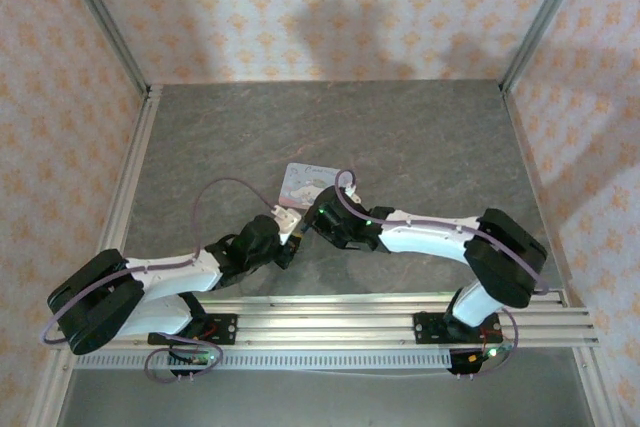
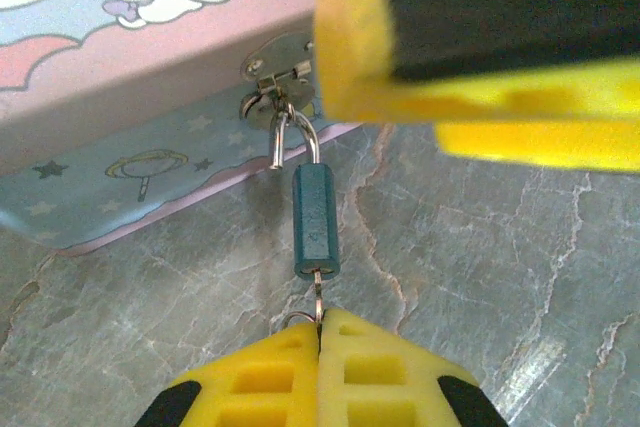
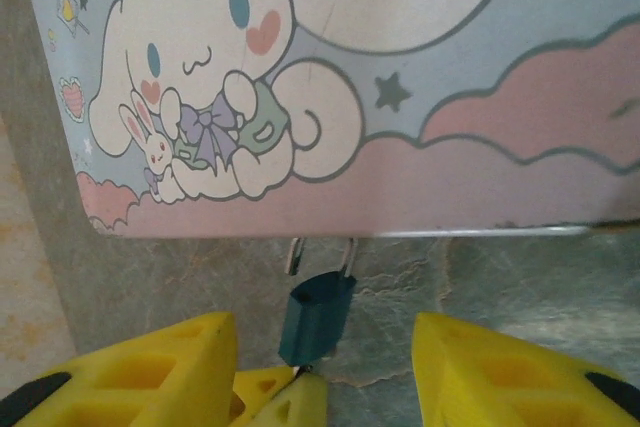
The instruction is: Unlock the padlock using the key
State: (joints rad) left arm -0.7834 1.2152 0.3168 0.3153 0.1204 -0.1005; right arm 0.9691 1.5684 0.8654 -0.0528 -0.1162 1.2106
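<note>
Grey tabletop [image 1: 400, 137]: left arm [image 1: 170, 272] stretched low, left pincer [image 2: 320, 323] clamping key [image 2: 317, 293].

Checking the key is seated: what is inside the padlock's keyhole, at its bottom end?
A thin metal key enters the bottom of the padlock. Its head is mostly covered by the shut left tool; the blade inside the body cannot be seen.

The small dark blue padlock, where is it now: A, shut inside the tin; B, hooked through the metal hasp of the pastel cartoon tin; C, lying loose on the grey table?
B: the dark blue padlock hangs by its silver shackle from the metal hasp of the pastel cartoon tin, with the left pincer shut on the thin key below.
</note>
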